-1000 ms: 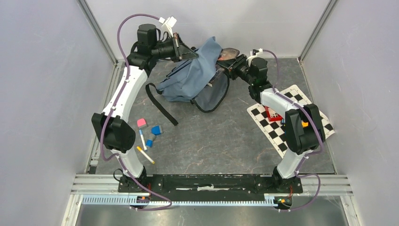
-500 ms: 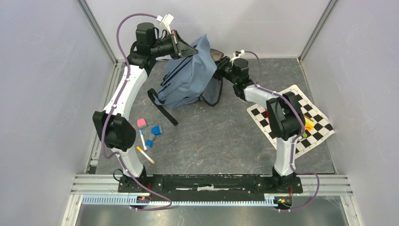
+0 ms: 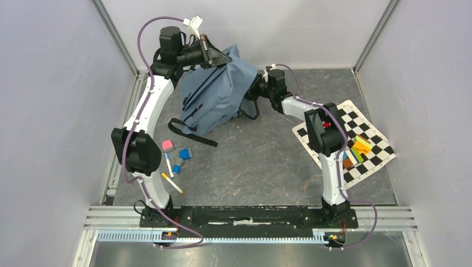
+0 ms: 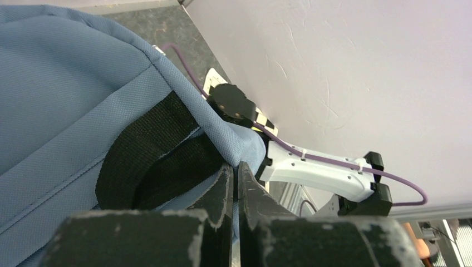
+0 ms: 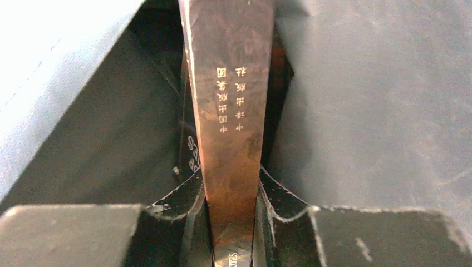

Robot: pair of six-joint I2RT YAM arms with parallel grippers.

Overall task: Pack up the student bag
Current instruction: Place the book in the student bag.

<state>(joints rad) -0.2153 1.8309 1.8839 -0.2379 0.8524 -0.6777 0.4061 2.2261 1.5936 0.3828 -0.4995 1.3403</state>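
The left jaws, pressed fully together, pinch the top edge of the soft grey-blue fabric backpack point(image 3: 214, 100), which hangs at the far middle of the dark mottled worktop point(image 3: 250, 167). The right jaws, partly apart, clamp a thin brown slab with gold characters point(image 5: 231, 111) inside its black lining. Pale walls point(image 3: 50, 111) all round. One checkered mat point(image 3: 381, 139), two pens point(image 3: 172, 183), two blue blocks point(image 3: 185, 153), one pink eraser point(image 3: 167, 146).

A large grey-blue fabric backpack point(image 3: 214, 100) stands at the far middle of the dark stone-patterned surface point(image 3: 261, 161), between the two arms. The left end effector point(image 3: 225, 59) pinches its top at the far left. The right end effector point(image 3: 251, 93) meets its right side, clamping a flat brown slab point(image 5: 231, 111) that points into the bag's lining. Near left of the backpack lie a pink eraser point(image 3: 167, 146), two blue blocks point(image 3: 185, 153) and two pens point(image 3: 172, 183). At the right lies a checkerboard mat point(image 3: 378, 146) carrying coloured blocks point(image 3: 359, 149).
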